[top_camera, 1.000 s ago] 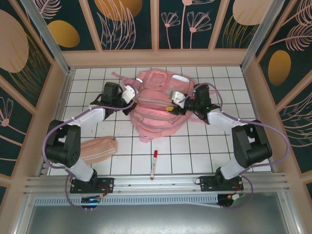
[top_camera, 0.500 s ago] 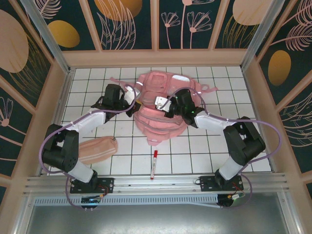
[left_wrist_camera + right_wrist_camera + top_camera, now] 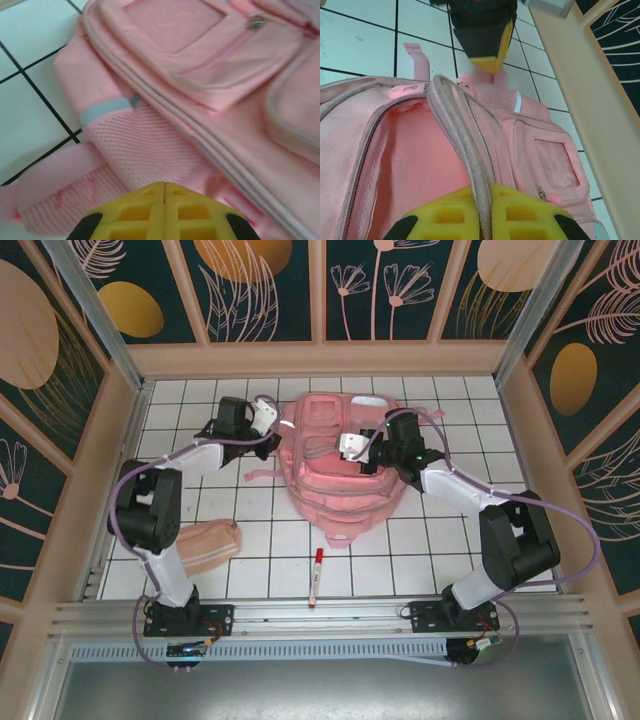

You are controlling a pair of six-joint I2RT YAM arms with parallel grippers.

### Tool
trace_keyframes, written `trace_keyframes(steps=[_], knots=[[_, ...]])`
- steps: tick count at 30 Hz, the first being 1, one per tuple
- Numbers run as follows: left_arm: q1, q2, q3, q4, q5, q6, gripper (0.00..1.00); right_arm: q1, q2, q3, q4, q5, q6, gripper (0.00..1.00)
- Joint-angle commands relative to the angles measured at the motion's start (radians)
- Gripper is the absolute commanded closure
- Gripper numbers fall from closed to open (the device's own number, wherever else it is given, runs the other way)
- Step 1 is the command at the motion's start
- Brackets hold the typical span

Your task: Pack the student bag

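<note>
left gripper (image 3: 164,187): yellow fingers pressed together, their tips empty, above the edge of the student bag (image 3: 340,475), beside its mesh side pocket (image 3: 145,145).
ahead of the left gripper: the bag's front pockets and seams run away from the tips; a pink strap (image 3: 55,187) lies on the tiles to the fingers' left.
right gripper (image 3: 482,192): clamped on the bag's grey piped rim (image 3: 462,130), which passes between the two yellow fingers.
beside the right gripper: the open main compartment, with its pink lining, lies to the left of the fingers, and a zipped clear-window pocket (image 3: 555,165) to the right.
student bag: between the two grippers, lying on the tiled table (image 3: 420,550).
behind both grippers, towards the arm bases: a peach pencil pouch (image 3: 205,545) and a red marker (image 3: 316,575), both apart from the bag.
</note>
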Motion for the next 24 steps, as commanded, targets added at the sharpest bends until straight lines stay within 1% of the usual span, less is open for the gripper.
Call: trace_keyframes(steps=[1,2,3,4,5,6,8,9,10,11,13,20,22,24], knots=[[-0.003,0.054,0.079,0.004,-0.011,-0.084,1.0,-0.011,-0.015,0.07,0.03,-0.072,-0.003,1.0],[-0.003,0.054,0.085,0.013,0.02,-0.099,0.96,-0.011,-0.008,0.077,0.032,-0.071,0.007,1.0],[-0.003,0.039,0.073,0.027,0.084,-0.083,0.87,-0.012,-0.004,0.077,0.039,-0.072,0.014,1.0],[-0.003,0.017,0.048,0.038,0.157,-0.048,0.78,-0.012,-0.002,0.073,0.048,-0.072,0.019,1.0],[-0.003,-0.021,0.009,0.042,0.27,0.02,0.69,-0.015,-0.003,0.069,0.056,-0.074,0.026,1.0],[-0.003,-0.063,-0.03,0.021,0.382,0.108,0.65,-0.023,-0.004,0.061,0.07,-0.083,0.036,1.0],[-0.003,-0.134,-0.102,-0.031,0.528,0.266,0.61,-0.04,-0.012,0.052,0.089,-0.114,0.06,1.0],[-0.003,-0.164,-0.136,-0.071,0.577,0.368,0.58,-0.047,-0.017,0.051,0.089,-0.129,0.065,1.0],[-0.004,-0.169,-0.17,-0.064,0.599,0.399,0.57,-0.054,-0.019,0.053,0.083,-0.142,0.065,1.0],[-0.003,-0.203,-0.203,-0.023,0.607,0.387,0.54,-0.061,-0.02,0.058,0.07,-0.154,0.061,1.0],[-0.006,-0.196,-0.219,-0.006,0.631,0.403,0.54,-0.066,-0.021,0.065,0.049,-0.166,0.054,1.0],[-0.057,-0.104,-0.111,-0.027,0.631,0.379,0.52,-0.054,-0.013,0.081,-0.003,-0.182,0.025,1.0],[-0.072,-0.077,-0.083,-0.044,0.603,0.364,0.52,-0.049,-0.011,0.084,-0.013,-0.178,0.021,1.0],[-0.084,-0.058,-0.071,-0.028,0.558,0.313,0.53,-0.048,-0.013,0.087,-0.022,-0.177,0.02,1.0]])
